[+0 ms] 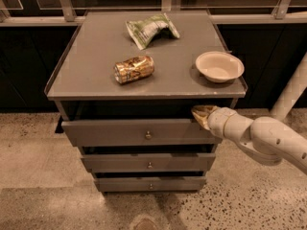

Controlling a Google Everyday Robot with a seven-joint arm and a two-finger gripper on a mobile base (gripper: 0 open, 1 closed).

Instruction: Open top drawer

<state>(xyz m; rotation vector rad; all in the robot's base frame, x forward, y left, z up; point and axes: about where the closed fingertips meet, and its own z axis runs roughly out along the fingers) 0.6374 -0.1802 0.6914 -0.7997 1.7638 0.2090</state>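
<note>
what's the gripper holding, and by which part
Cannot tell. The gripper is at the upper right edge of the top drawer, but a hold is not visible.
</note>
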